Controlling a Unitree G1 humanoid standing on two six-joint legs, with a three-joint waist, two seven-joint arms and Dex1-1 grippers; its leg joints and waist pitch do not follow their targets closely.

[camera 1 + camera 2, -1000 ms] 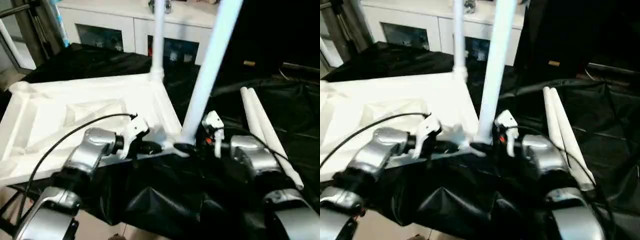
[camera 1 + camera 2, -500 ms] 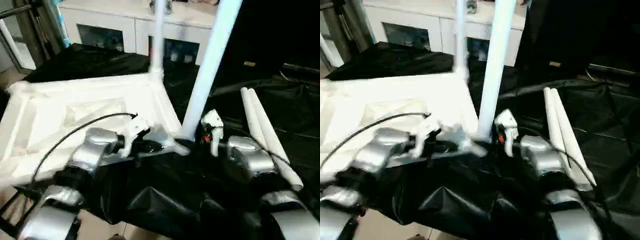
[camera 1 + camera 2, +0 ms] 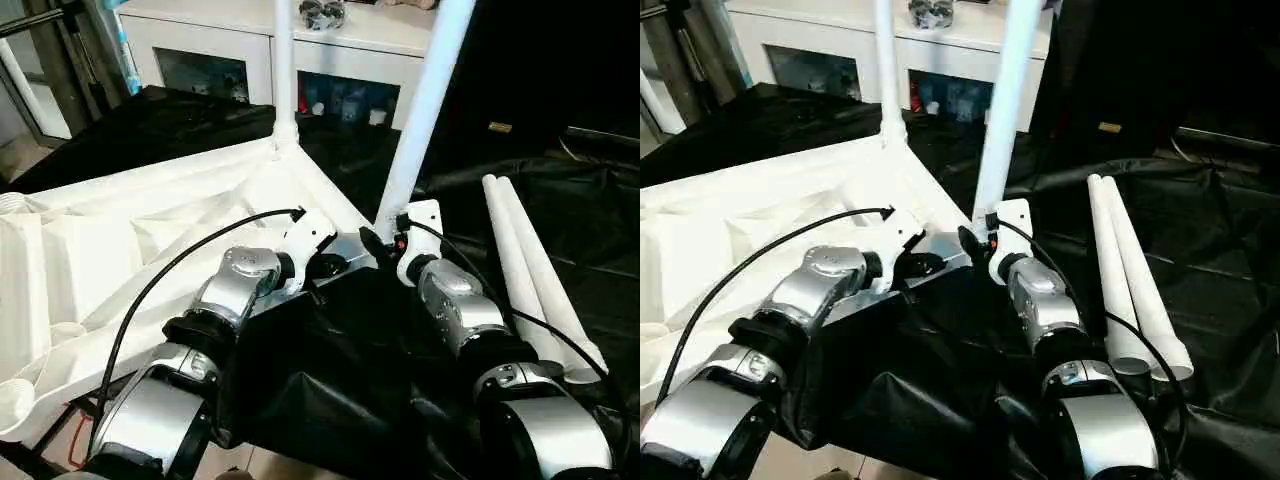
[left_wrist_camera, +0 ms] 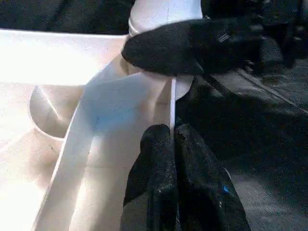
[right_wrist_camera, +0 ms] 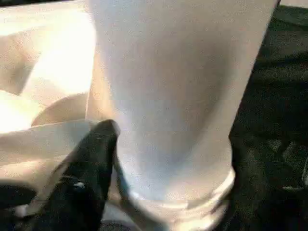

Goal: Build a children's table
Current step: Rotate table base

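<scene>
Black cloth (image 3: 330,390) drapes the desk. Left end effector (image 4: 172,139) pinches the upturned tabletop's (image 3: 110,250) rim at centre frame; right end effector (image 3: 385,243) straddles the standing leg (image 3: 420,110) base. Two spare legs (image 3: 535,275) lie right.

behind your work: white cabinet (image 3: 300,45) with glass doors along the back; black cloth (image 3: 590,200) draped over the work surface; pale floor (image 3: 20,150) at far left.

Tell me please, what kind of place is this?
Probably an indoor room used as a workshop or test space: a white cabinet with glass doors at the back, black sheeting draped over the work surface, and metal stands nearby.
</scene>
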